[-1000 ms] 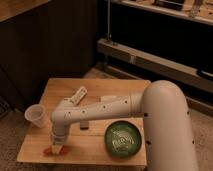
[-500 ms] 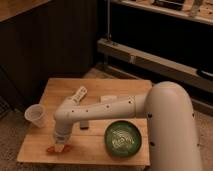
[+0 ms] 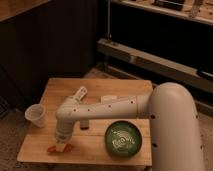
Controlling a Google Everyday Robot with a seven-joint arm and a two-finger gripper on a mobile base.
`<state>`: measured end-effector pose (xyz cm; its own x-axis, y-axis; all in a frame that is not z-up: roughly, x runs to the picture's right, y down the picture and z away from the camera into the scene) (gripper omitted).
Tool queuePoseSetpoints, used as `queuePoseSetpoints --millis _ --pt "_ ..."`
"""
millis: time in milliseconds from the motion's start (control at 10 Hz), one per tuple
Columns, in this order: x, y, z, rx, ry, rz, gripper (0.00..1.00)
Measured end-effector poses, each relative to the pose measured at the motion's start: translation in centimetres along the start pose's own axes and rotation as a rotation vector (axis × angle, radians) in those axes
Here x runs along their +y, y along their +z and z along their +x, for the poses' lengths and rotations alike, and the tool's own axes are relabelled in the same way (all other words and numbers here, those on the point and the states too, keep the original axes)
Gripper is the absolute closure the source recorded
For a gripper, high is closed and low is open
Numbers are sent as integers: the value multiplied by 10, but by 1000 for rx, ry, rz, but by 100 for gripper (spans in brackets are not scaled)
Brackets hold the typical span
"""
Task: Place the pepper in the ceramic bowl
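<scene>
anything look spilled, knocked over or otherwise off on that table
Nothing stands out. The plastic cup stands upright, the ceramic bowl sits level, and the gripper is down at the pepper near the table's front-left edge.

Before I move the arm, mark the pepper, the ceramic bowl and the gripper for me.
pepper point(image 3: 53, 148), camera view, its red-orange left end on the table.
ceramic bowl point(image 3: 123, 138), camera view, patterned inside.
gripper point(image 3: 61, 146), camera view, down at the pepper, table's front left.

White arm extends leftward from the bulky shoulder housing, bends at the elbow, and points the wrist downward; the gripper sits at tabletop level.
</scene>
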<state>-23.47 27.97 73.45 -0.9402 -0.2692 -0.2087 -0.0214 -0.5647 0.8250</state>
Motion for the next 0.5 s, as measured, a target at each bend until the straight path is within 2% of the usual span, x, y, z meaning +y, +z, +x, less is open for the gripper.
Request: queuePoseSetpoints --millis 500 --pt "2 -7 -4 1 -10 7 97"
